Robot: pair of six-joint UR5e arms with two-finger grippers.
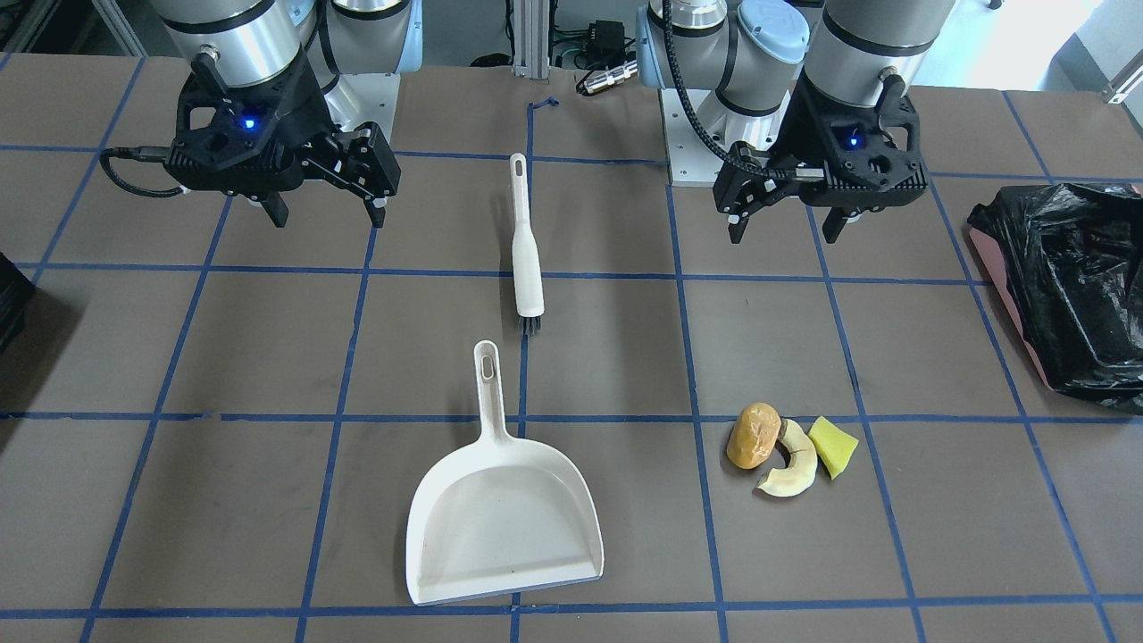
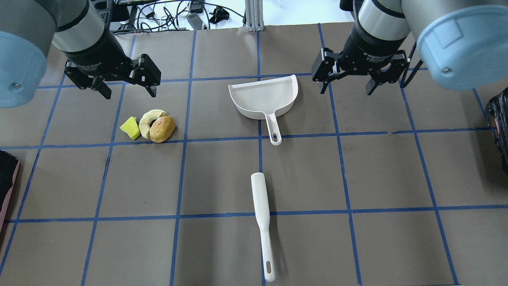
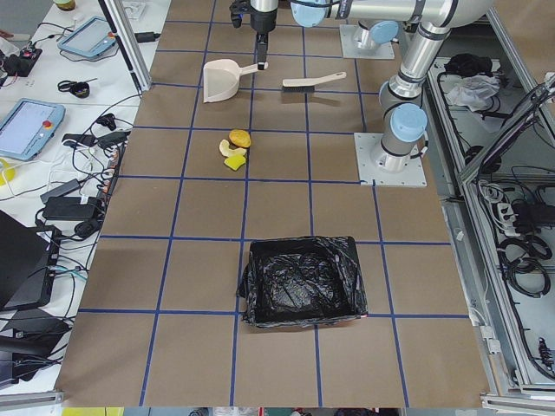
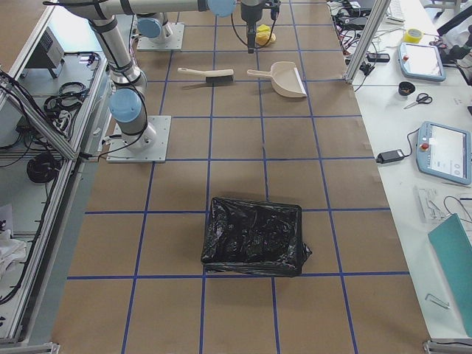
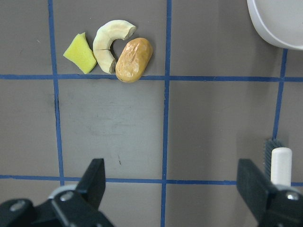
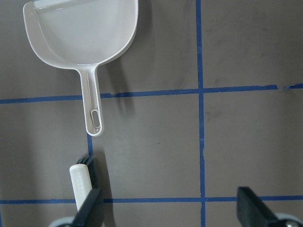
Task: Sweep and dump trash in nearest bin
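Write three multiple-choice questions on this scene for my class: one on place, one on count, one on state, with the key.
1. Where is the trash relative to the dustpan? A. Inside it. B. On the table, toward the robot's left. C. Under it.
2. How many trash pieces are there? A. Two. B. Three. C. Five.
3. How are the left gripper and right gripper? A. Both open, empty. B. Both shut on the brush. C. Both shut, empty.
Key: 1 B, it lies on bare table; 2 B, lump, peel, wedge; 3 A, jaws wide apart, nothing between.
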